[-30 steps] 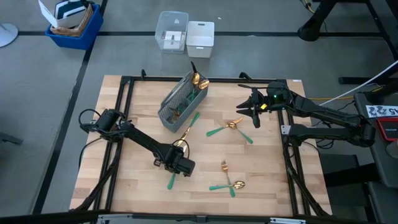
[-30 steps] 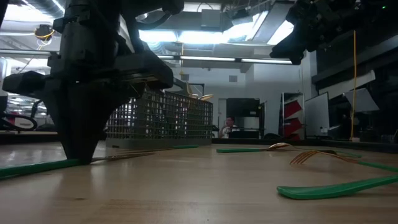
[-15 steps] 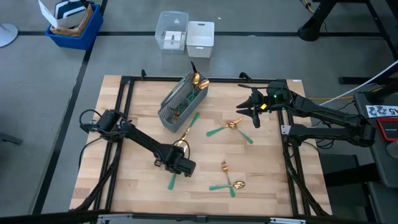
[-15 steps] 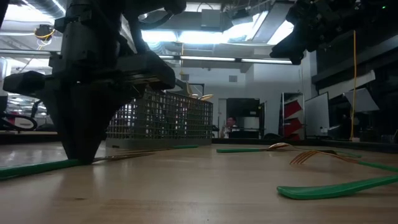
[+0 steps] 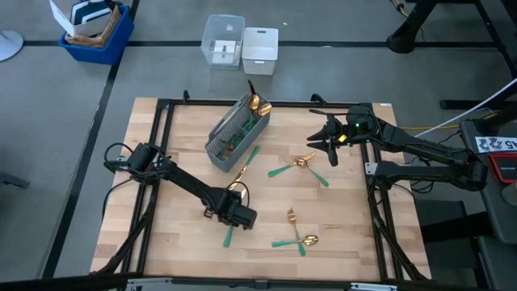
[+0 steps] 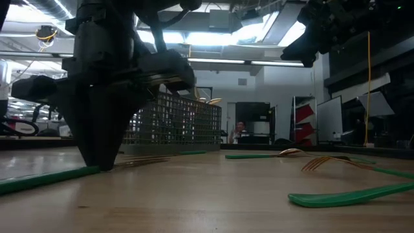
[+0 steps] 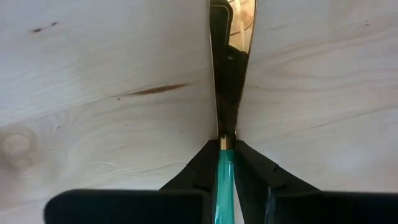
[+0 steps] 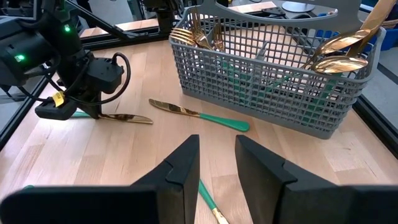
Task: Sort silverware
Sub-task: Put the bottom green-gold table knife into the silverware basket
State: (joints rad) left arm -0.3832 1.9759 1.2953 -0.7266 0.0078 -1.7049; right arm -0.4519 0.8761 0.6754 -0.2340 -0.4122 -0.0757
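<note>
One knife (image 5: 230, 229) shifted slightly rightward, left end effector (image 5: 236, 213) gripping

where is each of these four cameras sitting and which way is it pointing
High view: above the table, looking down at a slant; both arms show, left tool low on a knife.
Low view: at tabletop height, looking level past the caddy into the room.
Left wrist view: on the left arm, looking down at the knife between its fingers.
Right wrist view: on the raised right arm, facing the caddy; its open tool shows.
High and right wrist views share the caddy.

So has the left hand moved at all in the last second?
Yes, slightly. The left hand, closed on a knife, has shifted a little rightward relative to the grey caddy in the high view.
</note>
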